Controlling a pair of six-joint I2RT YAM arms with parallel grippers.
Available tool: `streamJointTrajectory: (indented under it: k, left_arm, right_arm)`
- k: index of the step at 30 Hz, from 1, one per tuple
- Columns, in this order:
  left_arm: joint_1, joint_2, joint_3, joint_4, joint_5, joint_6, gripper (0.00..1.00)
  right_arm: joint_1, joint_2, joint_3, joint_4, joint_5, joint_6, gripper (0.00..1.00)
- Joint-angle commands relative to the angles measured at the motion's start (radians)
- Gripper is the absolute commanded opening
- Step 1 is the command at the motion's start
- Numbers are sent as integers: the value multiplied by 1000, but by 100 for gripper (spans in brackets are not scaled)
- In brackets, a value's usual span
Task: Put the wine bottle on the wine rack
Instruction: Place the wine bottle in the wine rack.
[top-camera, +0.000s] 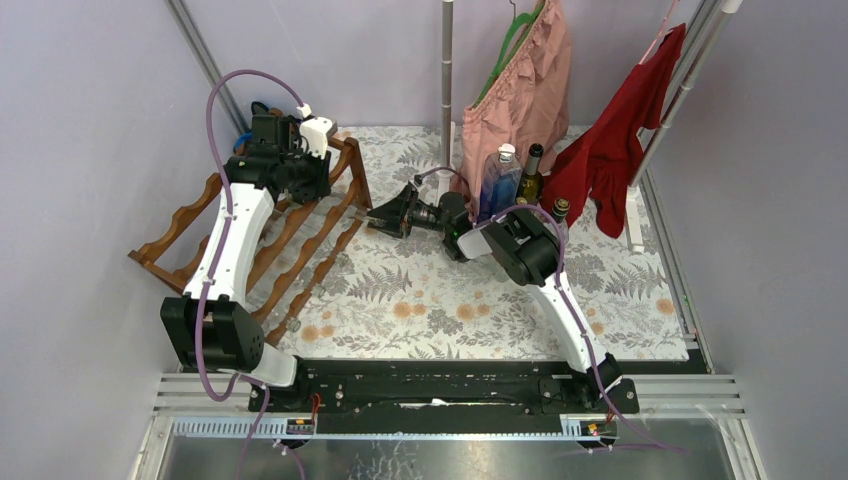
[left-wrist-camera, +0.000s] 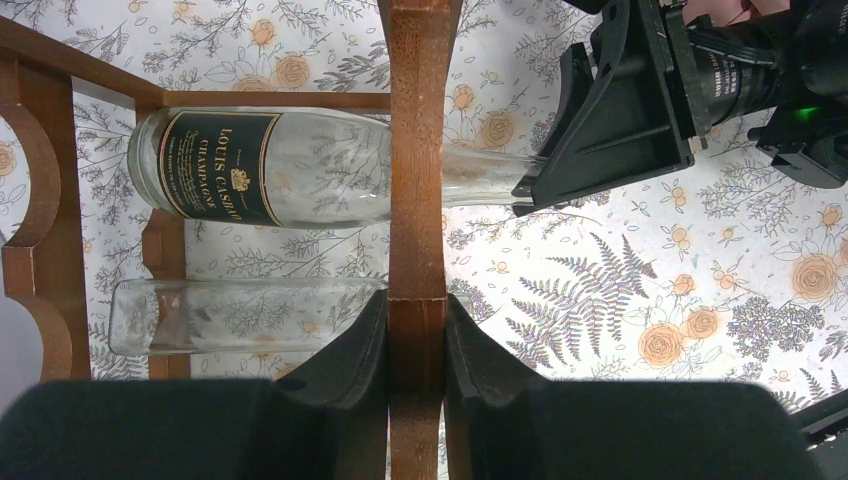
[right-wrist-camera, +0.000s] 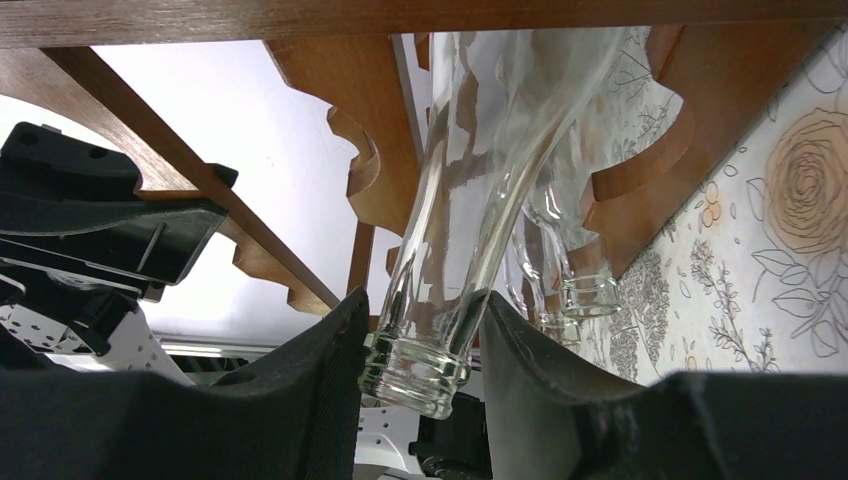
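The wine bottle (left-wrist-camera: 262, 168), clear glass with a black label, lay on its side inside the wine rack (left-wrist-camera: 417, 120). Its neck passed behind the rack's middle rail, and a second clear bottle (left-wrist-camera: 235, 315) lay just beside it. The right gripper (right-wrist-camera: 422, 310) was holding the bottle's neck close to the mouth, while the left gripper (left-wrist-camera: 417, 315) was clamped tight on that wooden rail, above the floral tablecloth (left-wrist-camera: 620, 300).

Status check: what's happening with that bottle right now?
Left end effector clamped on wine rack. Right end effector gripping wine bottle neck, bottle lying in rack. Second clear bottle alongside, nothing blocking.
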Motion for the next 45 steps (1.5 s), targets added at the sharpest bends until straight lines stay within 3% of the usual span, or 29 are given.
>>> streamJointTrajectory:
  k: [1,20,27,37,45]
  left_arm:
    - [-11,13,-10,-130,56,-55,12]
    - [0,26,25,-137,-11,-51,11]
    - [0,29,38,-137,-8,-55,11]
    - [0,29,44,-139,3,-67,11]
    - [0,27,35,-137,13,-71,11]
  right_arm:
    - [-11,-161,63,371,24,5,0]
    - [-10,-196,-7,374,-31,-19,0]
    - [1,-217,-3,378,-77,-96,0]
    - [12,-153,90,379,-104,-108,0]
    - [12,-111,1,337,-118,-176,0]
